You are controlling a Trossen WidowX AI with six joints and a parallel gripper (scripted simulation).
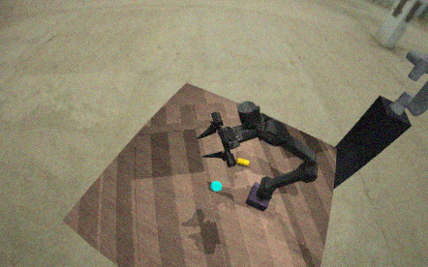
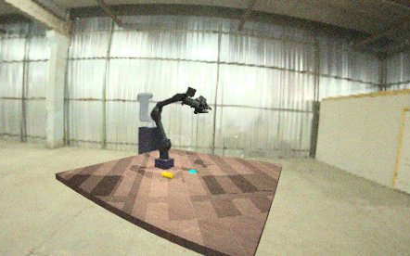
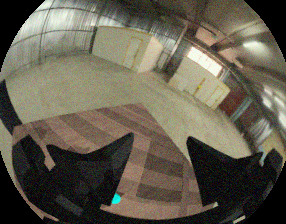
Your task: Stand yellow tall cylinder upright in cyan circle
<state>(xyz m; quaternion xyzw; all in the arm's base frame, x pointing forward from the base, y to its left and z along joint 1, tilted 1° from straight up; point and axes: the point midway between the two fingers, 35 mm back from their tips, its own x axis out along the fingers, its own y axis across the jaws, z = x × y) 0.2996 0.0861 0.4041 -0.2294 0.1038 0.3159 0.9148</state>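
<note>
The yellow tall cylinder (image 1: pixel 242 162) (image 2: pixel 167 174) lies on its side on the wooden platform (image 1: pixel 137 208) (image 2: pixel 210 204), near the arm's base. The cyan circle (image 1: pixel 216 186) (image 2: pixel 192 172) (image 3: pixel 115 199) is a small disc on the platform a short way from the cylinder. My gripper (image 1: pixel 205 145) (image 2: pixel 207 109) (image 3: pixel 160 137) is open and empty, held high in the air above the platform, far from the cylinder. In the wrist view the two dark fingers frame the platform below, with the cyan circle at the left finger's edge; the cylinder does not show there.
The arm's purple base (image 1: pixel 258 199) (image 2: pixel 164 162) stands on the platform by the cylinder. A dark block with a grey robot arm on it stands off the platform's far edge. Concrete floor surrounds the platform.
</note>
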